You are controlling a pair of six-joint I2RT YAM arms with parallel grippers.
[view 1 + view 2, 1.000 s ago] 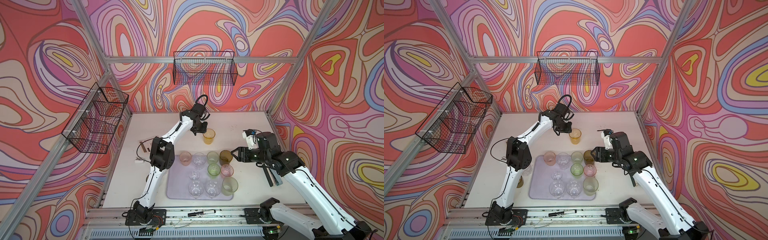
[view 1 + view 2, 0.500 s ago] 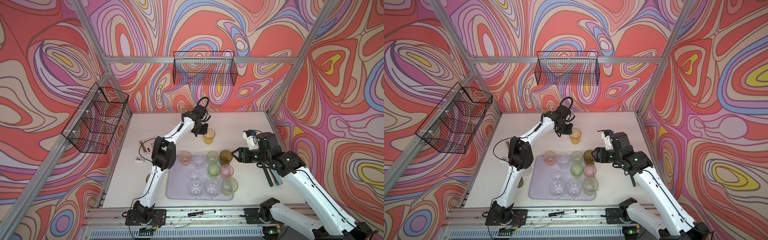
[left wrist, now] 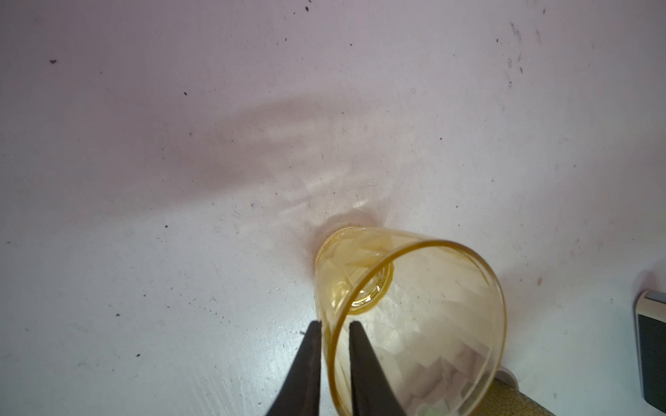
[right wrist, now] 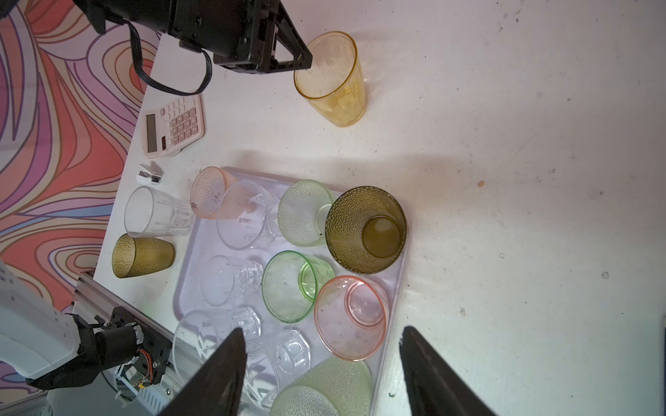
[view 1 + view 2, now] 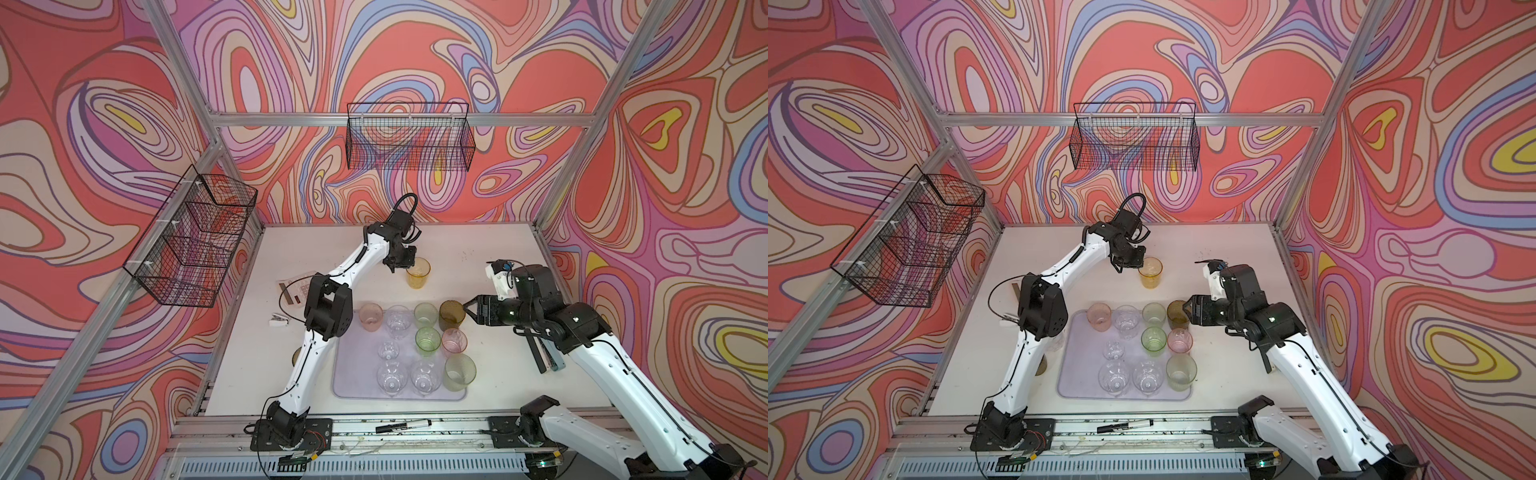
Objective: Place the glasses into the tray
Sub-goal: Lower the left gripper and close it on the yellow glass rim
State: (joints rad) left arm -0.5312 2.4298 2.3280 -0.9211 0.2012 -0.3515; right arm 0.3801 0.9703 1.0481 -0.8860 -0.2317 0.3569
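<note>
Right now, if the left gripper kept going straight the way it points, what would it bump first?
The amber-yellow glass. The left gripper has one finger inside its rim and one outside. Going on, they would probably slide down that wall toward the table. Whether they touch the glass yet, I cannot tell.

Table: tray, amber glass, calc, clear glass, olive glass.

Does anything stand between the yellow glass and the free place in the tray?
Yes. The table between the yellow glass and the tray is bare, but four glasses line the tray's far edge, from the peach glass to the olive-brown glass. The free floor lies past them.
</note>
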